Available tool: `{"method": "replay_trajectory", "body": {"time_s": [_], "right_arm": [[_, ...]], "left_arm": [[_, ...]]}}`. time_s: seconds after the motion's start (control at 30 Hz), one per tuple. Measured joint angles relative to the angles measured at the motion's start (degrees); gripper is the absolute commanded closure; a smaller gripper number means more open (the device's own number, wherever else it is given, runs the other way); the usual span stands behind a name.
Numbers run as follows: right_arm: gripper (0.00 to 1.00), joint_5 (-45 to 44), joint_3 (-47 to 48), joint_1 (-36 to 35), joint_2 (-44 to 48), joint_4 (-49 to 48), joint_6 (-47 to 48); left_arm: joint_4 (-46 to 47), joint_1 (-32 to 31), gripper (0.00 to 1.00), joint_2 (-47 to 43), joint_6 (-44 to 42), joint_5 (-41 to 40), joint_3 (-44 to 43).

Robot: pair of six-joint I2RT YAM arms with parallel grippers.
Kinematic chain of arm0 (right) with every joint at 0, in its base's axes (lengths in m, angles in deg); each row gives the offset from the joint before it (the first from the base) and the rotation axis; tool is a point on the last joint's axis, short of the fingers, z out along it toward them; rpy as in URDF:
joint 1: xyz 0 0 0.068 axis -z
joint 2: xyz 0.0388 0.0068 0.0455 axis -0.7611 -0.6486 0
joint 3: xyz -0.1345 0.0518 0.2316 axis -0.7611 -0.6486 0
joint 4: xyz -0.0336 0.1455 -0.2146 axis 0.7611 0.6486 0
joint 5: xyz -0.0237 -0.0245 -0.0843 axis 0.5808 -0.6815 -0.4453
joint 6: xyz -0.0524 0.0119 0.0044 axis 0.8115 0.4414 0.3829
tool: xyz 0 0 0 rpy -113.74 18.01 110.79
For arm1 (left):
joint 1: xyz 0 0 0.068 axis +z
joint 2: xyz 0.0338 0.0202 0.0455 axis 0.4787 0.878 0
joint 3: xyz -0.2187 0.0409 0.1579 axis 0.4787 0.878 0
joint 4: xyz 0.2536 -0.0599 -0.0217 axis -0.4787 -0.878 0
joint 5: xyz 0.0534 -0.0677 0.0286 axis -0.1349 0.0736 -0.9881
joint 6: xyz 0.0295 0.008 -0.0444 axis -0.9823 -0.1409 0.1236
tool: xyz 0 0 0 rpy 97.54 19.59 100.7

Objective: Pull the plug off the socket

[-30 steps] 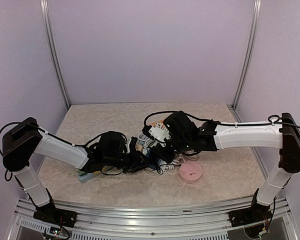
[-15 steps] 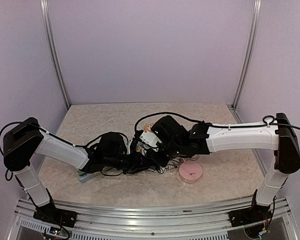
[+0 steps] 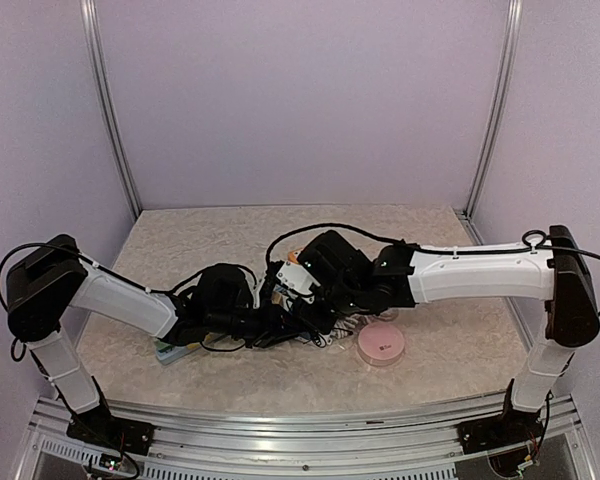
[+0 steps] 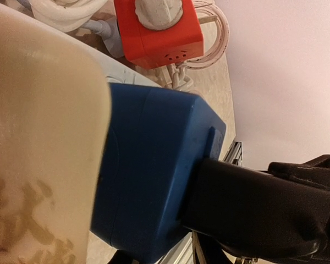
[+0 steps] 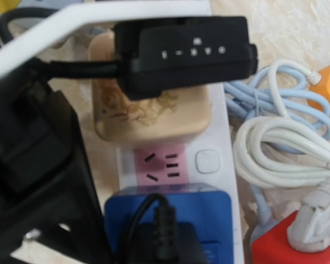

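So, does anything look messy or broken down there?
Nothing looks broken. The only messy bit is the white and pale blue cables, lying in a loose tangle beside the power strip.

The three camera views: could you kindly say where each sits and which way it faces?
Top external: high behind the bases, looking down on the table; both arms show, left gripper and right gripper meeting mid-table.
Left wrist: low beside the blue plug, looking along it; one black finger shows.
Right wrist: above the power strip, facing down; black hardware at left, whose I cannot tell.
Shared: both wrist views show the blue plug, beige plug and red block.
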Motion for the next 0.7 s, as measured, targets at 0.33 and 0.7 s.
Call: {"method": "replay_trajectory", "body": {"time_s": [0.33,0.7], "right_arm": [[1.00,6.97,0.00,4.22,0.37,-0.13,-2.38],[1.00,8.09,-0.20,4.59,0.50,-0.52,-2.82]], "left_arm": [[0.61,0.35,0.72,0.15,-0.07,0.00,0.00],[0.92,0.48,0.72,0.22,-0.04,0.00,0.00]]}}
